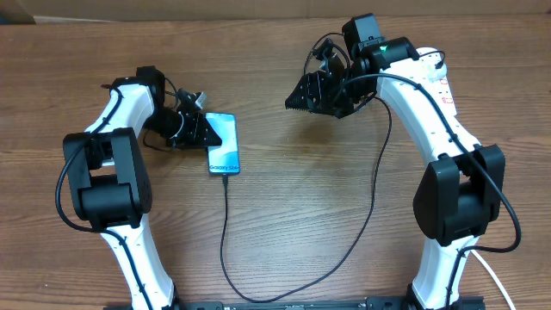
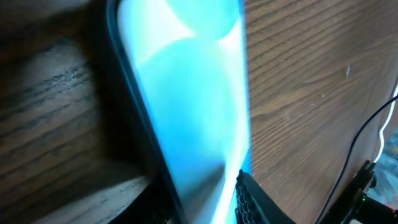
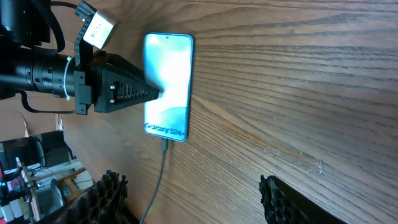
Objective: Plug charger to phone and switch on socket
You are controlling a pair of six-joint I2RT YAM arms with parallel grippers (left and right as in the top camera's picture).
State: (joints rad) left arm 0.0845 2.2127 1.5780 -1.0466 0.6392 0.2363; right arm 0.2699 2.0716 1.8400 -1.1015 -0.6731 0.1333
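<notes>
Low on the phone, the charger sits plugged.

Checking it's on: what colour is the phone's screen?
Phone screen: light blue fading to white; right wrist view.

Brown wood-grain table; blurry clutter past its edge, rt wrist view.

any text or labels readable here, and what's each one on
"Galaxy S24": on the phone screen, near the end where the cable goes in, right wrist view.
White tag on the cabling by the left wrist: dark marks, too small to read.
Red print on the right arm's white link, overhead view: too small to read.
Left wrist view: no readable text, the screen is blurred.
</notes>
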